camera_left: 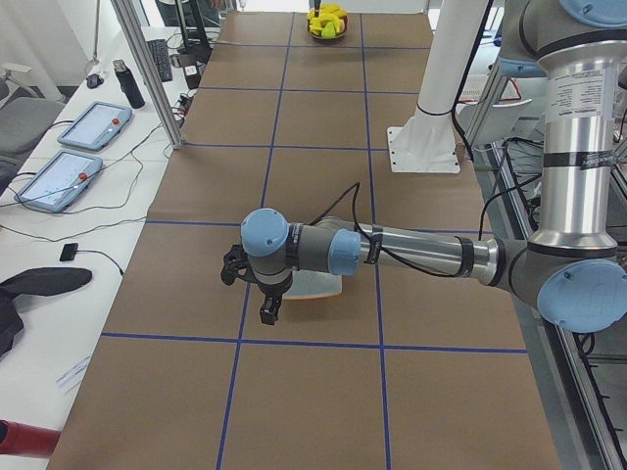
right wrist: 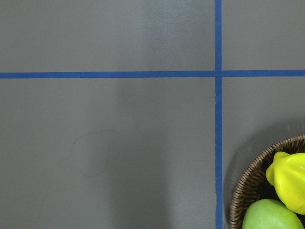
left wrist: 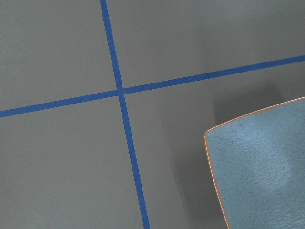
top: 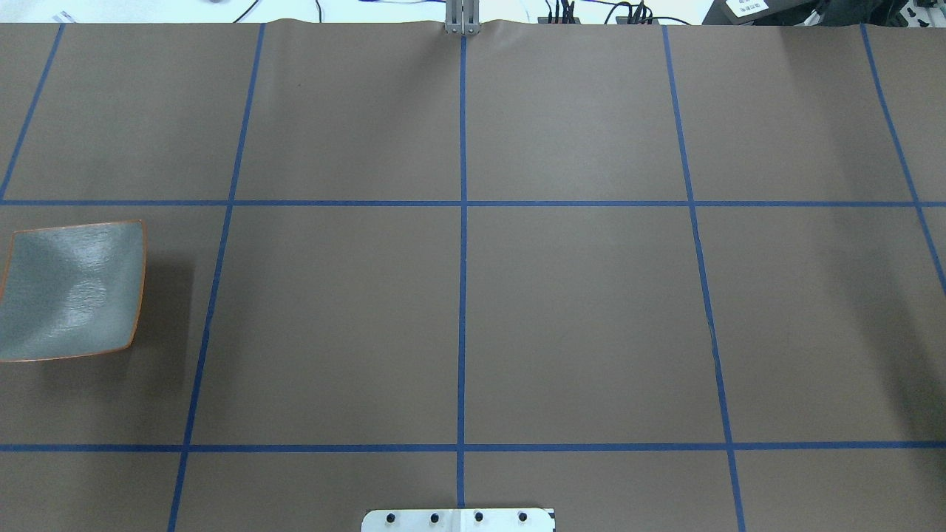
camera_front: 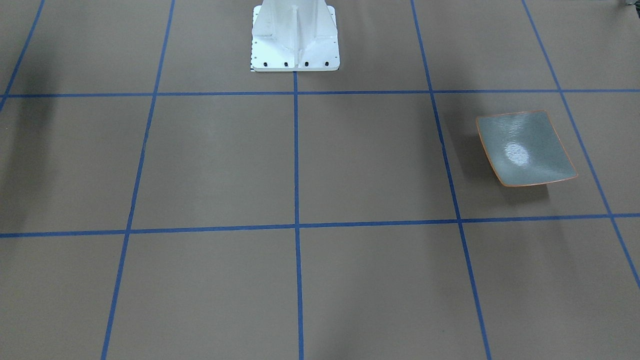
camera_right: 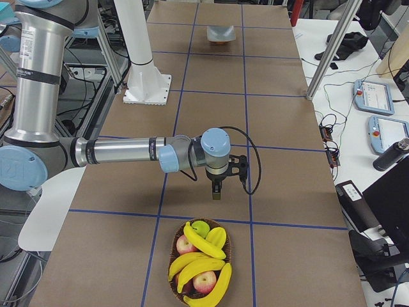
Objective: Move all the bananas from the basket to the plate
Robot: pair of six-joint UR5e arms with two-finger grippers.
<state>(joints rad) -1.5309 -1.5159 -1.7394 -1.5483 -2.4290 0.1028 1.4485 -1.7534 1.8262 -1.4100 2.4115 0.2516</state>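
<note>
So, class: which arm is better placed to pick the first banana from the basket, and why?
Right. The right hand hangs just short of the basket of bananas, whose rim shows in its wrist view. The left hand is at the other end, by the plate.

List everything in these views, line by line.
table: one, brown with a blue tape grid, under everything
plate: one, grey-green with an orange-brown rim, nothing on it, at the robot's left end of the table
basket: one, brown wicker, at the robot's right end of the table
bananas: at least three, yellow, all in the basket
red apples: two, in the basket
green fruit: one, in the basket
robot base: one, white, mid-table on the robot's side
pendants: two, blue-grey, on the side bench
left gripper: dark, above the table by the plate; open or shut unclear
right gripper: dark, above the table near the basket; open or shut unclear
</note>
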